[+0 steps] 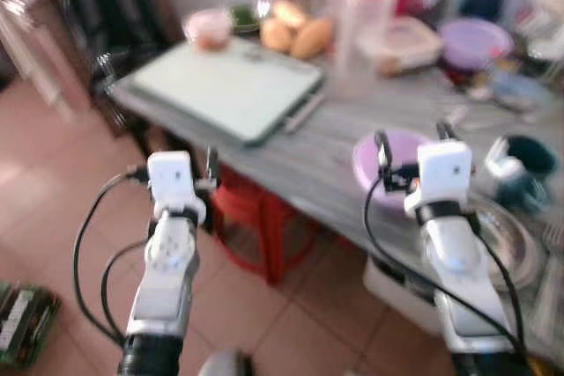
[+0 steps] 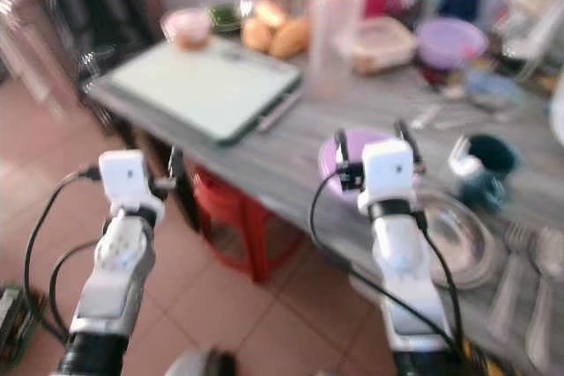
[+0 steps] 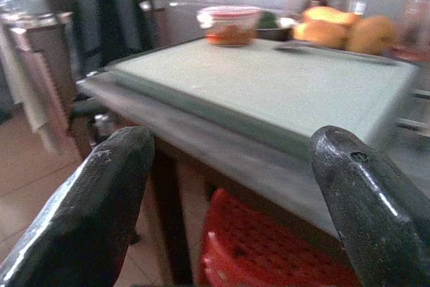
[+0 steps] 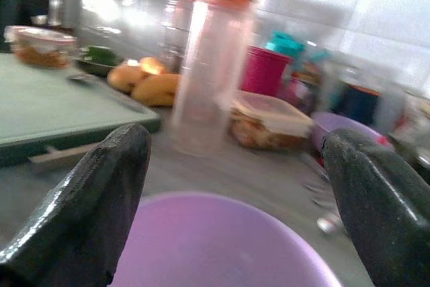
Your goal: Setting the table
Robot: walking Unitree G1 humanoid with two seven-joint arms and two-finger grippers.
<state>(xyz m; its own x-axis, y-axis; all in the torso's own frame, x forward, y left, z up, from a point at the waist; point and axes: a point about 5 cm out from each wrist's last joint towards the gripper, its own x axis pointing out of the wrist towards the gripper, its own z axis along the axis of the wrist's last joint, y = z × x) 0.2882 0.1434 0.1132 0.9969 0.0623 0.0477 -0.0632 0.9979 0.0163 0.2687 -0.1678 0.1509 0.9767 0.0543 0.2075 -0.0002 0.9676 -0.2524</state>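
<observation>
Right gripper point(image 4: 235, 206), fingers spread wide, hovers well above the purple bowl point(image 1: 394, 165); left gripper point(image 3: 228, 199) idles open. Best descend squarely over the rim before closing.

Hands: two, the left hand point(image 1: 211, 163) and the right hand point(image 1: 411, 143), each with two black fingers held apart
Purple bowls: two, a near purple bowl point(image 1: 392, 161) and a far purple bowl point(image 1: 474, 41)
Green boards: one green board point(image 1: 227, 85)
Red stools: one red stool point(image 1: 261, 217) under the bench point(image 1: 308, 160)
Clear bottles: one clear bottle point(image 4: 211, 58) with an orange cap
Metal plates: one metal plate point(image 2: 458, 239)
Dark mugs: one dark mug point(image 2: 483, 167)
</observation>
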